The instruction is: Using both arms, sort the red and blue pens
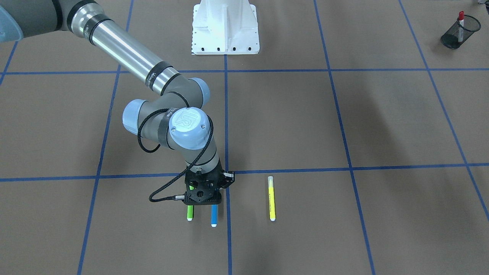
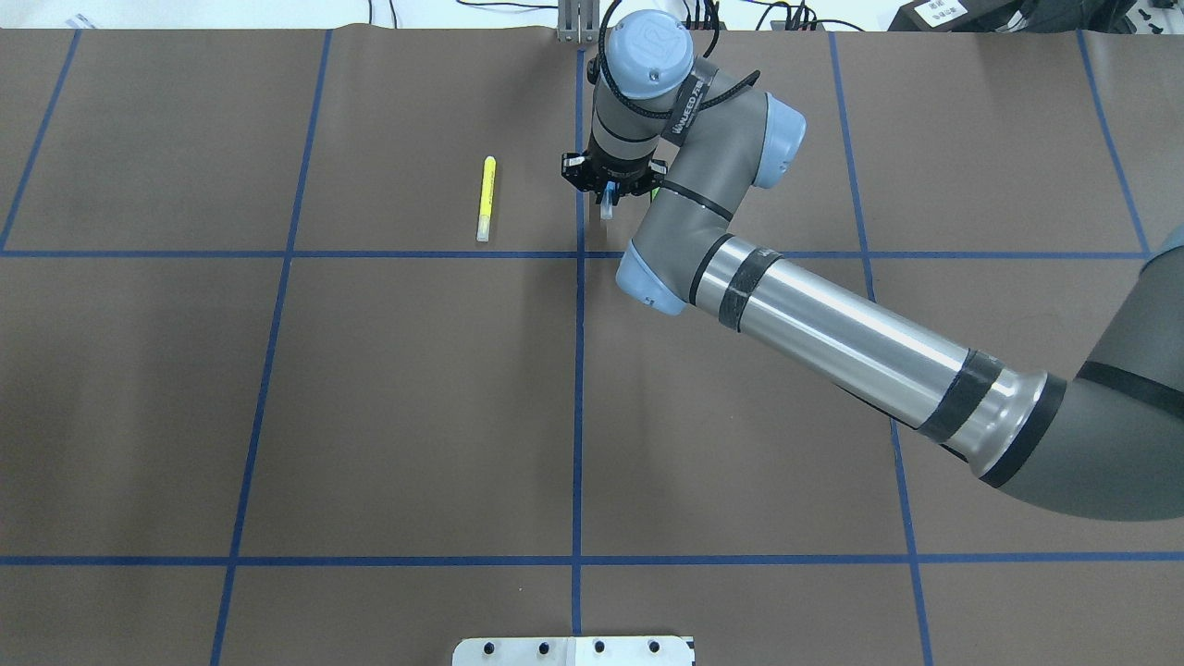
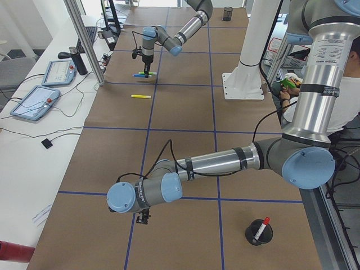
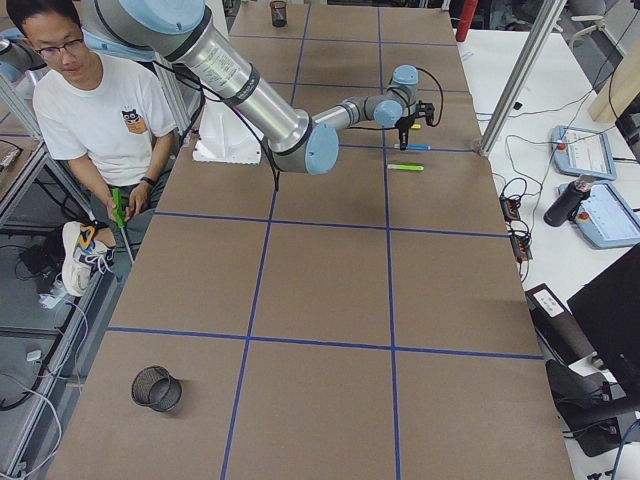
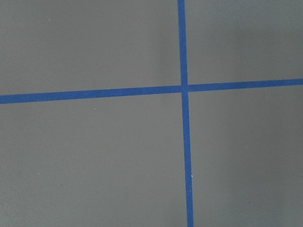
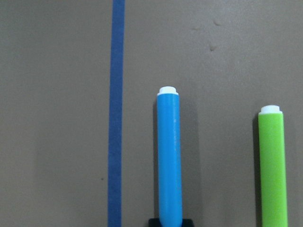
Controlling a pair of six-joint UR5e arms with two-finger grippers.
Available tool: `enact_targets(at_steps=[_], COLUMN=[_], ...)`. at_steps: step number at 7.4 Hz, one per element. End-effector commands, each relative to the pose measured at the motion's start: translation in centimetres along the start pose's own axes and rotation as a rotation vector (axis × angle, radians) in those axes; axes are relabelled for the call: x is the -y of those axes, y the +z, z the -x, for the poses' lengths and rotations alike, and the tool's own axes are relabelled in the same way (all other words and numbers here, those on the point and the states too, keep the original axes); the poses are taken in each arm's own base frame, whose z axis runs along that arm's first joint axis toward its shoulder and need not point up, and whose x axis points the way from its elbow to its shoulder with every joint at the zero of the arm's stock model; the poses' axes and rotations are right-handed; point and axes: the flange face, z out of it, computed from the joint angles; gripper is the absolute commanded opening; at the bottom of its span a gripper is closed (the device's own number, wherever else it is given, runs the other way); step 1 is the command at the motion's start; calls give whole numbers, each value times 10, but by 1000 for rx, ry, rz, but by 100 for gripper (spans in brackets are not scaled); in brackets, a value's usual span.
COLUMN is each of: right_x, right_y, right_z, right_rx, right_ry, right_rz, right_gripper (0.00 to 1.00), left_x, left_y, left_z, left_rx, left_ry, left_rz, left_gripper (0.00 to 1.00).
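**Front-facing view.** The right arm (image 1: 153, 76) enters from the upper left. The right pincer (image 1: 205, 202) sits low at bottom centre, directly over the blue pen (image 1: 214, 218). The pen is held just above the bench (image 1: 344, 122), just left of a blue tape line (image 1: 228, 229). A green marker (image 1: 190, 214) lies just beside the pen on its left, and a yellow marker (image 1: 271, 198) lies apart on its right. The red pen (image 1: 461, 21) stands in a black mesh cup (image 1: 452, 40) in the upper right corner.

**Overhead view.** At upper centre the right pincer covers most of the blue pen, and only the pen's clear-capped end shows below it. The fingers are pinching the pen.

**Right wrist view.** The blue pen runs up from the bottom edge with its white tip uppermost. It is parallel to the green marker at right.

**Left exterior view.** The left pincer (image 3: 143, 218) hangs well above the bench at lower left. Its state cannot be told.

**Left wrist view.** Bench surface with two crossing tape lines.
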Motion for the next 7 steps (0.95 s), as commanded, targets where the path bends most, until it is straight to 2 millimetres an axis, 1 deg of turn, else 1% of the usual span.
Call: enact_targets(at_steps=[1,2,3,4,6,7], right_x=[-12,-21,-39,-49,-85,-104], right_y=[-42,-53,-64,-75,-91,-95], right_z=[-71,-111,-152,-205,-287,-329], right_rx=[58,82,88,81,76,54], right_ry=[46,62,60,72,60,64], right_rz=[49,90,80,76,114,127], right_gripper=[0,0,0,0,0,0], left_x=[1,1,2,2,2,2], left_y=[0,0,0,0,2,2], left_z=[-1,-1,-3,-4,-5,-5], left_rx=[0,-1,-20,-27,-29,-29], left_ry=[-1,-1,-1,-1,0,-1], left_rz=[1,0,-6,-9,-6,-6], left_gripper=[100,100,100,100,100,100])
